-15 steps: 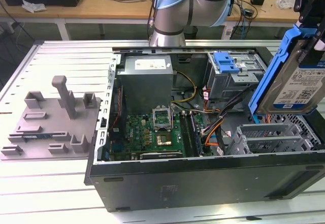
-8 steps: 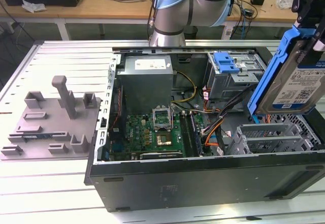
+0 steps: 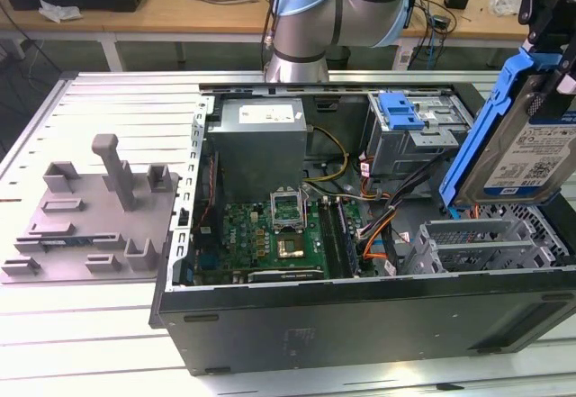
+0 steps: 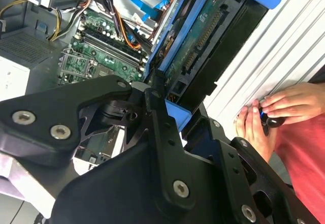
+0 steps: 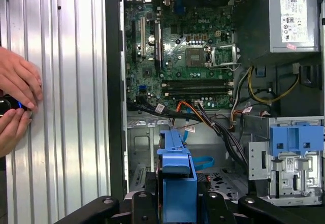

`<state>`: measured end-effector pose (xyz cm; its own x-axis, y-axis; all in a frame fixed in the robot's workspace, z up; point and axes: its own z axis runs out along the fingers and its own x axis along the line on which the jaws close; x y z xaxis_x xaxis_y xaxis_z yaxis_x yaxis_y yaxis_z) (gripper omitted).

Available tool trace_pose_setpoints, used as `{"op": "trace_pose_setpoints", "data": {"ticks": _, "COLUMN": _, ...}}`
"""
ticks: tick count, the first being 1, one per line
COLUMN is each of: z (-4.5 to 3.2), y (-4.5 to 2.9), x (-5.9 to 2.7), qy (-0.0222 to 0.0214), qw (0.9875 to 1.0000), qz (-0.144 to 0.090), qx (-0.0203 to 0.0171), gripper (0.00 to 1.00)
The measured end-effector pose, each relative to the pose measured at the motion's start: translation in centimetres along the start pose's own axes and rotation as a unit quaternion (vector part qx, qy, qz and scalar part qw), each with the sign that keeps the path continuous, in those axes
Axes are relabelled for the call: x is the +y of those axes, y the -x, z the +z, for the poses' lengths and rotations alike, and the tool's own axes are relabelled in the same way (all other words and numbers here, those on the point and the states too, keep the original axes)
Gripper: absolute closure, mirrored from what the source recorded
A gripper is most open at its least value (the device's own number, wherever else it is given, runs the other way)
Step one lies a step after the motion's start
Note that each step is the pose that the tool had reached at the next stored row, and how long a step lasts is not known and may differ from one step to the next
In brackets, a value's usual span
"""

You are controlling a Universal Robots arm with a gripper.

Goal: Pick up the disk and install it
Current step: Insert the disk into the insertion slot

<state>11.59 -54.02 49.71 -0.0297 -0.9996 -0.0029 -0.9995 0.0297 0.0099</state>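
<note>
The gripper (image 4: pixel 171 116) has its fingers closed tight on the disk (image 3: pixel 533 149), pinching its blue carrier frame (image 5: pixel 177 181); the drive hangs tilted, label outward, above the open tower case (image 3: pixel 360 311) at the exterior view's right, over the metal drive cage (image 3: pixel 477 244); probably angled to line up with it; case lies open-side up, so the bay is reachable; disk not yet seated.

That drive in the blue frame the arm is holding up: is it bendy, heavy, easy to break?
Probably stiff: the disk hangs tilted from the gripper without sagging. Likely dense for its size, given its metal body. Its exposed circuit board suggests it is knock-sensitive; the plastic frame may flex slightly.
</note>
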Motion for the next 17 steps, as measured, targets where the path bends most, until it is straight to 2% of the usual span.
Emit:
{"op": "trace_pose_setpoints", "data": {"ticks": 6, "z": 0.19, "y": -0.02, "x": -0.01, "qy": 0.0, "qw": 1.0, "qz": 0.0, "qx": 0.0001, "gripper": 0.63}}
{"op": "trace_pose_setpoints", "data": {"ticks": 9, "z": 0.75, "y": -0.05, "x": -0.01, "qy": 0.0, "qw": 1.0, "qz": 0.0, "qx": 0.0001, "gripper": 0.63}}
{"op": "trace_pose_setpoints", "data": {"ticks": 17, "z": 1.06, "y": -0.06, "x": -0.02, "qy": 0.0, "qw": 1.0, "qz": 0.0, "qx": 0.0001, "gripper": 0.63}}
